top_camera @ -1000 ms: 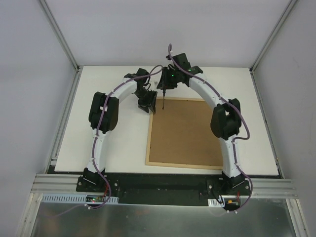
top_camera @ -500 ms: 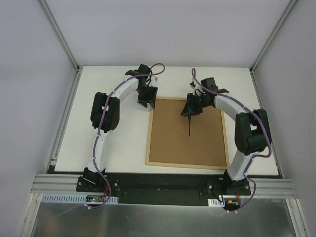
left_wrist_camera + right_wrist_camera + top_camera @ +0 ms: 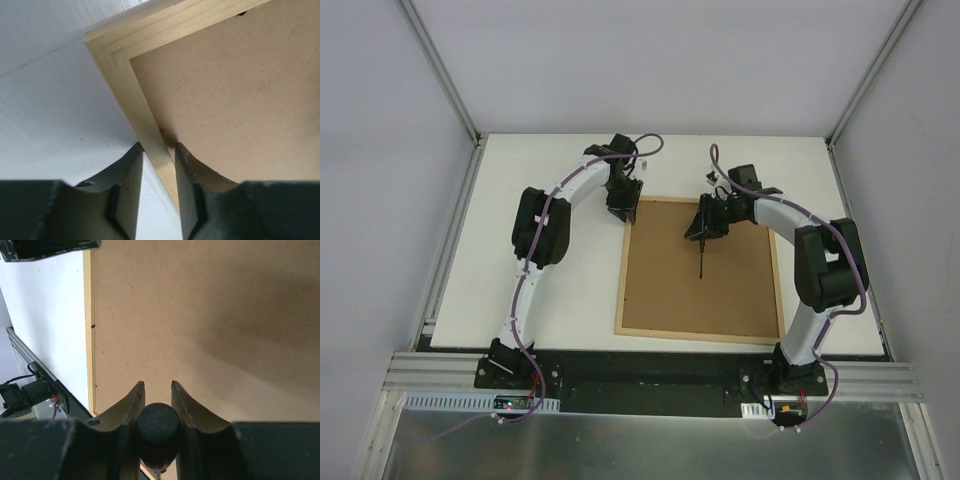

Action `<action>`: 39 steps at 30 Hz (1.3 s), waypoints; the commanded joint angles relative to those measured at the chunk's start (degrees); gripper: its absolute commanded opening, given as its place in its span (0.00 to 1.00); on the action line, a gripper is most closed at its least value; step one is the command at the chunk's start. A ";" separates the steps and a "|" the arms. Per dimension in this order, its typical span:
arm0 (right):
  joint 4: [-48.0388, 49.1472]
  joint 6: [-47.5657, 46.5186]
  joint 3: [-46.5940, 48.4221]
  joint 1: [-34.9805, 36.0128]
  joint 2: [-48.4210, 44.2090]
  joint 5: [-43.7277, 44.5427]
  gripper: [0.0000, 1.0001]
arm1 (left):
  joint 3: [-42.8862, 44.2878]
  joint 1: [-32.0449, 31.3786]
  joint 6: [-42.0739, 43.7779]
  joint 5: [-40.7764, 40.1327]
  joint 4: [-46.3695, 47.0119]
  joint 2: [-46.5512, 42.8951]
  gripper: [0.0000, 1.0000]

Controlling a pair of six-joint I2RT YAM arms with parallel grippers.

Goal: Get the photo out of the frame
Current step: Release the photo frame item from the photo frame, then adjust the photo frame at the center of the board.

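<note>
The frame's (image 3: pixel 125 80) left rail runs lengthwise between the left fingers (image 3: pixel 127 190); whether they clamp it, I cannot tell. The right fingers (image 3: pixel 125 415) grip a tool (image 3: pixel 157 425) over the frame.

A white table (image 3: pixel 550 300) lies under the left pincer (image 3: pixel 622 212) and the right pincer (image 3: pixel 703 234) and goes out wide on every side of them. Past the pincers, on the far side, stands a plain pale grey back wall (image 3: pixel 650 60). A grey left wall (image 3: pixel 370 200) stands out beyond the left pincer, and a grey right wall (image 3: pixel 920 220) stands out beyond the right pincer. A thin silver bar (image 3: pixel 440 70) runs up each far corner. On the near side of the pincers come a black strip (image 3: pixel 650 375), then a silver rail (image 3: pixel 430 372), then a shiny metal sheet (image 3: pixel 640 445). The light is soft and even.
</note>
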 commanded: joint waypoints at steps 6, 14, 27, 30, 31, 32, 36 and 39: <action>-0.33 0.60 1.80 -1.03 1.26 0.48 0.00 | 2.34 1.22 -1.10 0.93 -1.44 -1.01 0.01; 1.17 4.29 2.68 -4.19 4.16 -12.43 0.00 | 1.91 6.57 -3.74 15.25 0.92 -3.54 0.03; -3.05 -2.13 2.50 -5.51 3.64 -5.32 0.00 | -12.75 7.29 0.73 14.93 2.16 -13.21 0.42; -4.10 -4.68 2.59 -5.60 2.67 -4.36 0.00 | -18.99 6.67 2.23 11.93 2.07 -15.85 0.43; -4.37 -5.20 2.51 -5.60 2.41 -4.18 0.01 | -20.58 6.24 2.58 10.88 2.07 -16.73 0.43; -4.46 -5.47 2.59 -5.60 2.23 -4.01 0.00 | -22.16 5.80 3.20 10.26 1.99 -17.35 0.43; -4.63 -6.35 2.07 -5.51 2.32 -3.65 0.00 | -26.74 3.60 4.43 8.94 1.98 -19.46 0.44; -4.63 -6.52 1.45 -5.42 2.93 -1.03 0.01 | -27.80 1.93 4.61 8.50 1.90 -19.72 0.45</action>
